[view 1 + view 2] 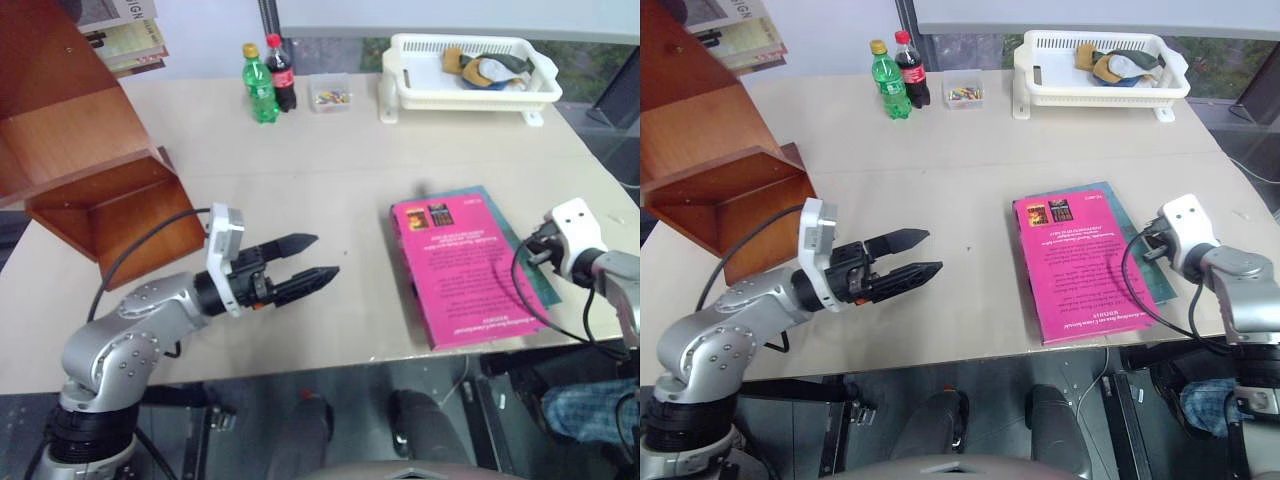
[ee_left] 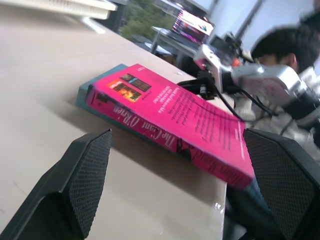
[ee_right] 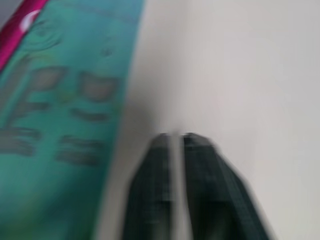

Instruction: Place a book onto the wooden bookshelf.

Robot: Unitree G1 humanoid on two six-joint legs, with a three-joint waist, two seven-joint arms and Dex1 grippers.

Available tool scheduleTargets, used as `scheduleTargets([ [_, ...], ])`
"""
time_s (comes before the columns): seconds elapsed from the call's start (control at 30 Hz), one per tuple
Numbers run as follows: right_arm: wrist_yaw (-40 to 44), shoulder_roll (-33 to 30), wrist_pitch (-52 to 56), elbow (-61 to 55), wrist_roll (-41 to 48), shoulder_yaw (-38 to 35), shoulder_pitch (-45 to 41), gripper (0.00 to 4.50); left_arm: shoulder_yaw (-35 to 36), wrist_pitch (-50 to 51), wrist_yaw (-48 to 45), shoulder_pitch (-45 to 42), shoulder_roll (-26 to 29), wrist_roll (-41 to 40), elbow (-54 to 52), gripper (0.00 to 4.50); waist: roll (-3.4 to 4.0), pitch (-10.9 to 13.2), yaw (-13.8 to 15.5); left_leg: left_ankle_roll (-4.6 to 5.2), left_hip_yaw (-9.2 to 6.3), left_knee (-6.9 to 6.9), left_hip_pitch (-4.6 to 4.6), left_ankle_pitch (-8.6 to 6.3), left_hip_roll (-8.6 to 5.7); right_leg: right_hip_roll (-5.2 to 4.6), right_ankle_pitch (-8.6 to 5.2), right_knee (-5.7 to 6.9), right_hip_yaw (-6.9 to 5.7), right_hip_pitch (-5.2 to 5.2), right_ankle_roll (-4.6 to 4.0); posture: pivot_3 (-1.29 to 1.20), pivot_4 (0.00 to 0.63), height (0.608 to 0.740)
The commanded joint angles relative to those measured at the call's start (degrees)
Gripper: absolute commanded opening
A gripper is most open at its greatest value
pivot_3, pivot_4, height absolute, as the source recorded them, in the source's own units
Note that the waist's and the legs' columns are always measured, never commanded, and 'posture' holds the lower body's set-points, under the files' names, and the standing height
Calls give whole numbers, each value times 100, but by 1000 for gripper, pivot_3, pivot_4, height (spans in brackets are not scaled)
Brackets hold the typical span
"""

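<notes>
The pink book (image 1: 455, 270) lies flat on the table's right side, on top of a teal book (image 1: 512, 232), its near end at the table's front edge. My left gripper (image 1: 327, 254) hovers open and level over the table's middle, pointing at the book's spine (image 2: 165, 137), a short way off. My right gripper (image 3: 174, 140) sits just right of both books, over bare table beside the teal cover (image 3: 65, 115), with only a thin slit between its fingers and nothing in them. The wooden bookshelf (image 1: 90, 170) stands at the far left.
A white basket (image 1: 470, 95) with cloths stands at the back right. Two bottles (image 1: 268, 80) and a small clear box (image 1: 330, 92) sit at the back middle. Books (image 1: 125, 35) lean in the shelf's top. A person (image 2: 280, 45) is beyond the table's right edge.
</notes>
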Motion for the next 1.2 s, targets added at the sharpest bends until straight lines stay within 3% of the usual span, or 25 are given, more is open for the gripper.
scheduleTargets([
  [0.03, 78, -147, -574, -509, 207, -677, 258, 2087, -203, 351, 550, -311, -273, -189, 255, 4500, -2, 1, 3, 0, -1, 2, 0, 0, 1, 2, 0, 1, -1, 0, 1, 0, 150, 740],
  [0.23, 1092, -423, -924, -1611, 1120, -1715, 1108, 2087, -599, 748, 665, -840, -768, -200, 834, 4500, 2, 0, 65, 0, 0, 3, 1, 0, -2, 2, -1, 4, 0, 2, 2, 0, 150, 740],
  [0.37, 1524, -329, -503, -3089, 2245, -2352, 1769, 3645, -898, 1025, 691, -1199, -1078, -78, 1380, 4500, 2, 0, 70, 0, -4, 2, 7, 0, 1, 5, -7, 4, -2, 10, 11, 0, 150, 740],
  [0.4, 1527, -300, -314, -3434, 2555, -2509, 1942, 4242, -973, 1064, 683, -1291, -1148, -22, 1512, 4500, 2, 0, 67, 0, -6, 3, 7, 0, 3, 7, -9, 4, -5, 10, 13, 0, 150, 740],
  [0.43, 1499, -272, -166, -3741, 2802, -2634, 2097, 4481, -1043, 1096, 681, -1375, -1204, 51, 1648, 4500, 2, -1, 70, 0, -7, 4, 8, 0, 3, 7, -9, 4, -7, 11, 13, 0, 150, 740],
  [0.53, 1505, -98, 4, -4651, 3528, -2978, 2691, 4481, -1205, 1198, 698, -1654, -1486, 204, 2109, 4500, 1, -1, 107, 0, -11, 8, 5, 0, -1, 5, -9, 4, -10, 14, 13, 0, 150, 740],
  [0.7, 1495, -131, 27, -5096, 4028, -3294, 3227, 4481, -1248, 1341, 710, -1886, -1816, 444, 2539, 4500, -3, -1, 90, 0, -12, 15, 1, 0, -9, -4, -10, -1, -12, 18, 14, 0, 150, 740],
  [0.87, 1523, -51, -277, -5458, 3809, -3381, 3743, 4481, -1223, 1426, 738, -2152, -2330, 539, 3042, 4500, -3, -1, 109, 0, -17, 15, 1, 0, -8, -2, -12, 0, -18, 17, 13, 0, 150, 740],
  [1.2, 1671, 35, -676, -5564, 3868, -3577, 4267, 4481, -1064, 1415, 764, -2416, -2851, 788, 3591, 4500, -4, -1, 95, 0, -16, 15, 0, 0, -9, -4, -15, -3, -16, 18, 12, 0, 150, 740],
])
